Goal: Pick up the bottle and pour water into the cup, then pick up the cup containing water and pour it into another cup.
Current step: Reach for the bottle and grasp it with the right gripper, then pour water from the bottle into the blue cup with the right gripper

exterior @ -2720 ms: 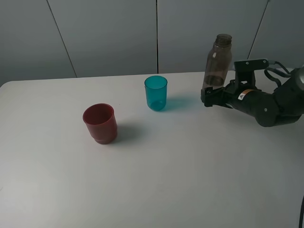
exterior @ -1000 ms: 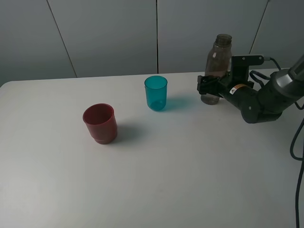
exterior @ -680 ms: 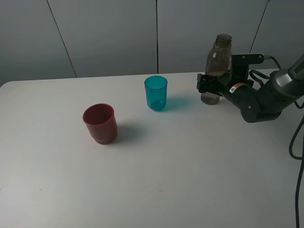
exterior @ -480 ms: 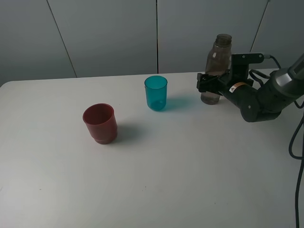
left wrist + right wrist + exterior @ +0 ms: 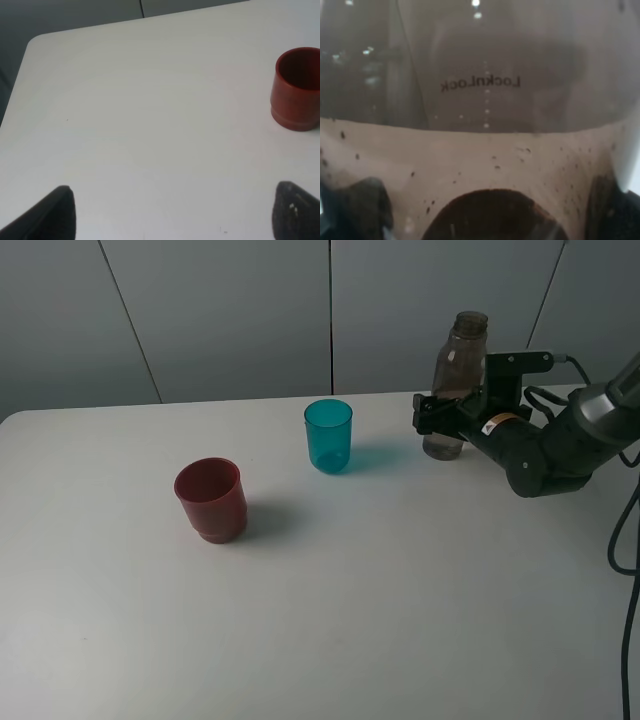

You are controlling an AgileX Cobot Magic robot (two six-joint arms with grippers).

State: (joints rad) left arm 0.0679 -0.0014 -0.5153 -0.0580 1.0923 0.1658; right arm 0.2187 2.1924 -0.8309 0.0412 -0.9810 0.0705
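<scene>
Overhead view: the bottle is stood upright at upper right, long axis vertical, neck up. The right gripper is set with its jaws either side of the lower body. It's probably light, smooth, squashable plastic, so a gentle low-to-mid hold is called for.

Left wrist view: the left gripper is spread wide, nothing held.

Right wrist view: the frame is filled by the bottle, and whether it's actually squeezed can't be told.

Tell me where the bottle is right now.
Exterior high view: the bottle is upright at the far right of the table, near its back edge, right of the teal cup, with the right gripper around its lower half.
</scene>
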